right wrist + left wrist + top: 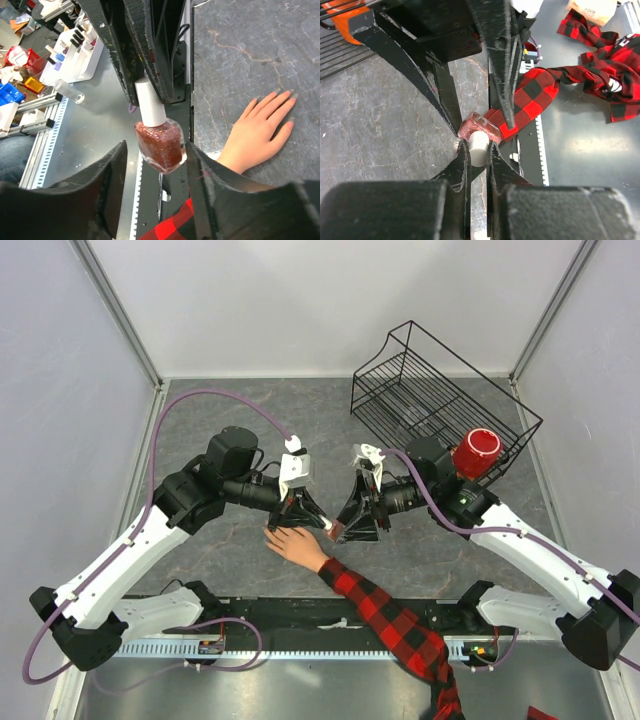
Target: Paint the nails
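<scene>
- No word, number or sign can be read for sure in any of the views.
- The tan box [590,10] at the top edge of the left wrist view has a few small dark letters on it. They are too blurry to make out.
- The sparkly red nail polish bottle [161,144] shows no label that can be read.

3 plain pale walls [320,300], joined by aluminium corner posts [114,306], enclose a grey marbled counter [240,410] under even light, with a black wire basket [400,390] tilted at its far right corner.
</scene>
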Available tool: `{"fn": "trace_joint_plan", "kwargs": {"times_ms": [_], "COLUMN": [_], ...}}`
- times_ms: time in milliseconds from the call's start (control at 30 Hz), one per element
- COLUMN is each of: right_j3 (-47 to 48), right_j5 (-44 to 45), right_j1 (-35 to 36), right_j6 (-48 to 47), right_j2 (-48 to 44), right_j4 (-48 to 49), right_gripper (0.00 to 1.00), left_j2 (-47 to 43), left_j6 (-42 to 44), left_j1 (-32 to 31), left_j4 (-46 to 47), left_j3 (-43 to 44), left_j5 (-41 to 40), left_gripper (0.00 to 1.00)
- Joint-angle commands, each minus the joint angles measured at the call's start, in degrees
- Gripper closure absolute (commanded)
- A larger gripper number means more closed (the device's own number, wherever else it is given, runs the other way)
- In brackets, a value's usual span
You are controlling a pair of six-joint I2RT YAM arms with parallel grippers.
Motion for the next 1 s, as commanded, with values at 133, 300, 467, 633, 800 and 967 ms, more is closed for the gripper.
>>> {"fn": "trace_joint_plan", "kwargs": {"times_ms": [133,300,467,633,800,967], "right_j3": [-0.21,-0.12,-0.2,-2.22,-3.81,-3.81], "right_j5": [-4.37,-4.38,-1.39,9.39,14.43,16.45], "right_j1": [1.02,2.43,3.83,4.1,4.1,4.1], "right_j6": [1.07,1.86,1.86,2.3,2.04,1.6], "right_j2": [0.45,1.24,0.02,-4.02,-7.63,-7.9], "right_j4": [5.57,7.24,8.2,9.88,11.28,10.75], "right_gripper": [0.54,0.7,1.0,1.0,1.0,1.0], "left_j2": [0.48,0.31,-0.04,-1.71,-3.38,-3.12], "left_j6": [3.74,3.13,1.29,-7.06,-18.31,-23.15], "left_j1": [-0.1,-0.1,-0.1,-0.1,-0.1,-0.02], "left_j4": [0.9,2.57,4.24,9.68,12.85,10.92], "left_j3": [1.54,1.19,1.1,0.75,-0.39,0.4], "left_j5": [3.23,3.76,2.09,-5.9,-12.85,-15.93], "left_gripper": [0.98,0.98,0.98,0.68,0.36,0.36]}}
